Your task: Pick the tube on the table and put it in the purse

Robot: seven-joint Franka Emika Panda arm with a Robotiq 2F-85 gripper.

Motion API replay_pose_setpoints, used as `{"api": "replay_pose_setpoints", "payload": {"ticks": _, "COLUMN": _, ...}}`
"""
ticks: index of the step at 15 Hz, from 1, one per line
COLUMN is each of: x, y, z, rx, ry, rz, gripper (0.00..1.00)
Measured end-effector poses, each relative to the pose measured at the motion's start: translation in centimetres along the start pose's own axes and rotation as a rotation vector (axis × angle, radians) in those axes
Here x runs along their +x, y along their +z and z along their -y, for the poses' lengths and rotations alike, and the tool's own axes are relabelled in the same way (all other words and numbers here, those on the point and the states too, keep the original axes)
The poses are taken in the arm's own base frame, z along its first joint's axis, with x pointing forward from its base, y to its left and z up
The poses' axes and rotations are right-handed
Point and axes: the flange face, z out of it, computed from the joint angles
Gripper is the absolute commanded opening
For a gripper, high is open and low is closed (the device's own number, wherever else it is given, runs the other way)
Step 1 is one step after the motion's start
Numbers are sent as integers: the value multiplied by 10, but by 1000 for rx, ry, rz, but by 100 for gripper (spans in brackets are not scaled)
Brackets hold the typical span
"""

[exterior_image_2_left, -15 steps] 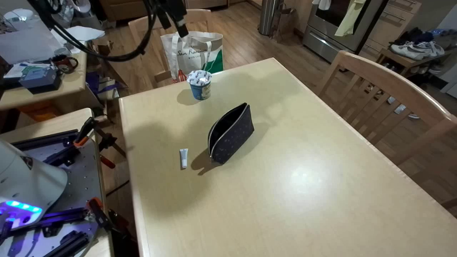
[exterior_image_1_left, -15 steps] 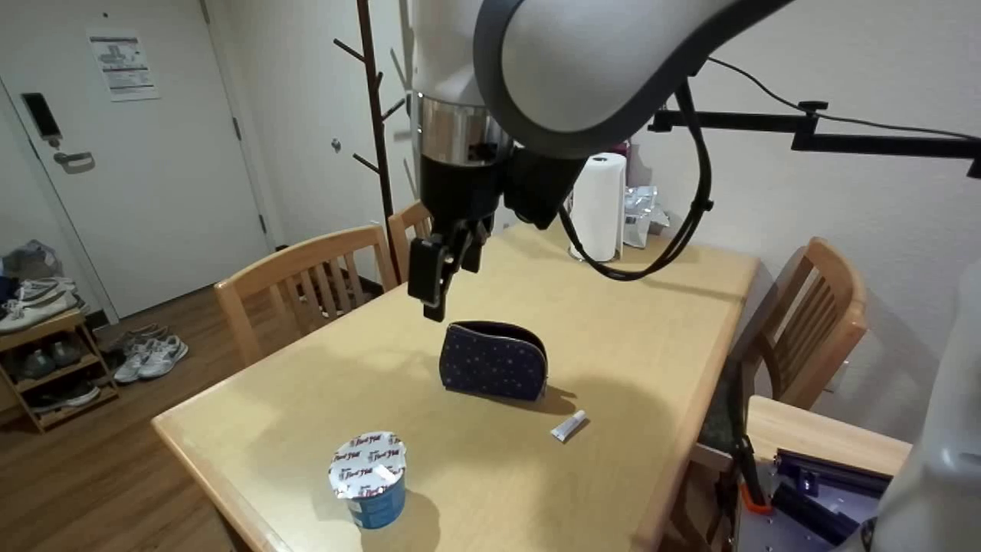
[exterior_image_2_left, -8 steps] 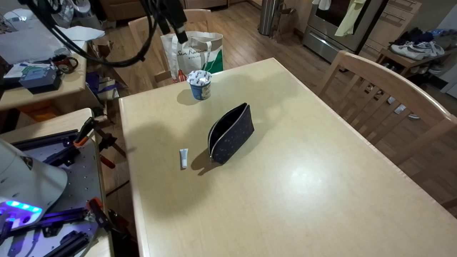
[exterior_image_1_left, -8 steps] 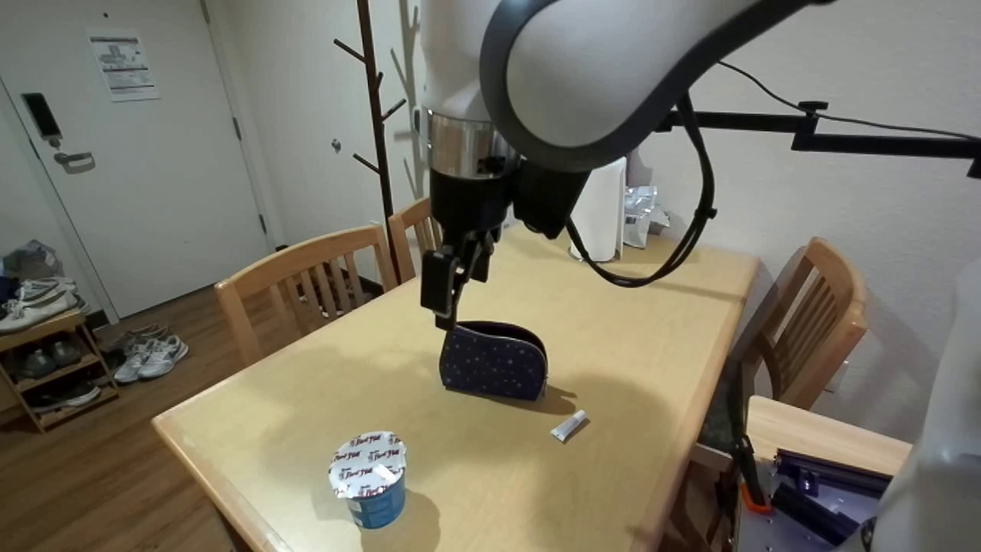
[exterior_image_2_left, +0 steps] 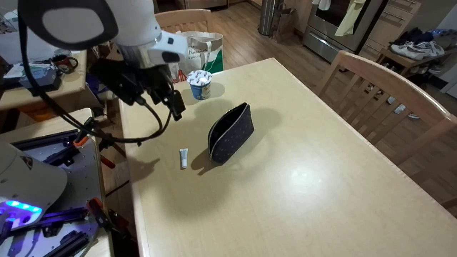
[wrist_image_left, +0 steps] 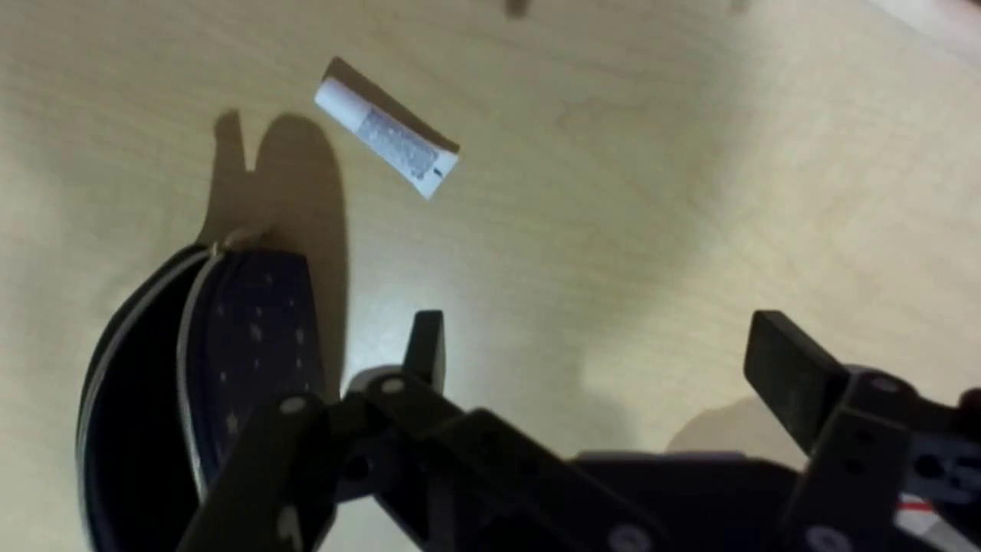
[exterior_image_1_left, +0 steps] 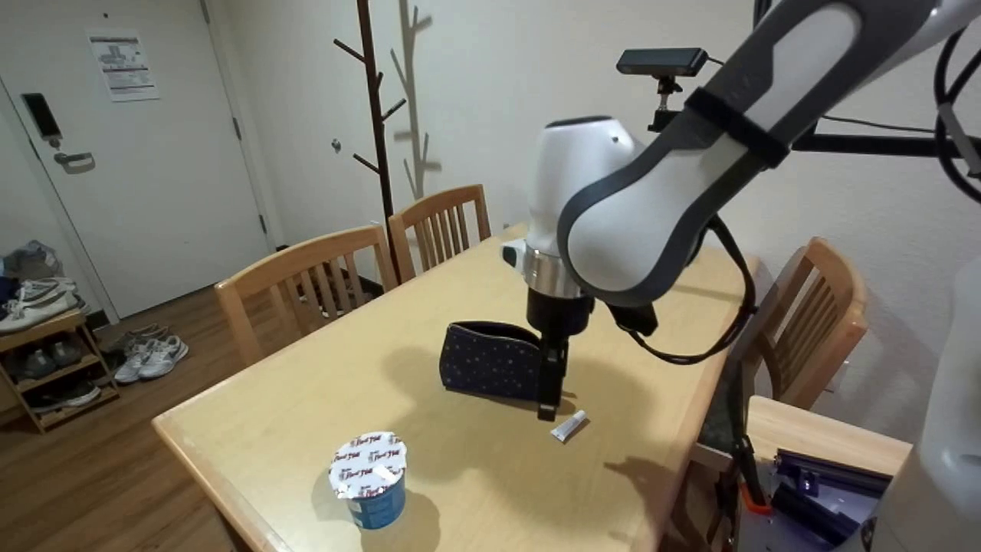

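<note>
The small whitish tube (exterior_image_1_left: 569, 426) lies flat on the light-wood table (exterior_image_1_left: 490, 498). It also shows in the other views (exterior_image_2_left: 184, 158) (wrist_image_left: 391, 142). The dark navy purse (exterior_image_1_left: 487, 364) with small star spots stands upright beside it, its zipped mouth open (exterior_image_2_left: 234, 137). In the wrist view the purse (wrist_image_left: 260, 322) is at the left, partly hidden by the gripper. My gripper (wrist_image_left: 596, 337) is open with nothing between its fingers. In an exterior view my gripper (exterior_image_1_left: 548, 414) hangs pointing down, above the table, close to the tube and in front of the purse's end.
A white-and-blue lidded cup (exterior_image_1_left: 375, 483) stands on the table; it shows in both exterior views (exterior_image_2_left: 200, 85). Wooden chairs (exterior_image_1_left: 306, 284) (exterior_image_2_left: 385, 103) stand along the table's sides. A bag (exterior_image_2_left: 205, 53) stands behind the cup's end. The robot's base (exterior_image_2_left: 32, 178) is beside the table.
The arm has swung and come down: in an exterior view the gripper moved right and lower, from above the purse's far end to near the tube. Tube, purse and cup have not moved.
</note>
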Motion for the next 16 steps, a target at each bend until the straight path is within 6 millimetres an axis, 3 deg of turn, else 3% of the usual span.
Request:
{"api": "replay_pose_setpoints", "payload": {"ticks": 2, "x": -12, "y": 16, "z": -7, "rx": 10, "ry": -18, "rz": 19, "gripper": 100}}
{"api": "replay_pose_setpoints", "payload": {"ticks": 6, "x": -11, "y": 18, "z": -9, "rx": 28, "ry": -74, "rz": 35, "gripper": 100}}
{"api": "replay_pose_setpoints", "payload": {"ticks": 11, "x": -16, "y": 24, "z": -25, "rx": 32, "ry": -206, "rz": 84, "gripper": 100}}
{"api": "replay_pose_setpoints", "payload": {"ticks": 16, "x": -15, "y": 42, "z": -34, "rx": 0, "ry": -314, "rz": 107, "gripper": 100}}
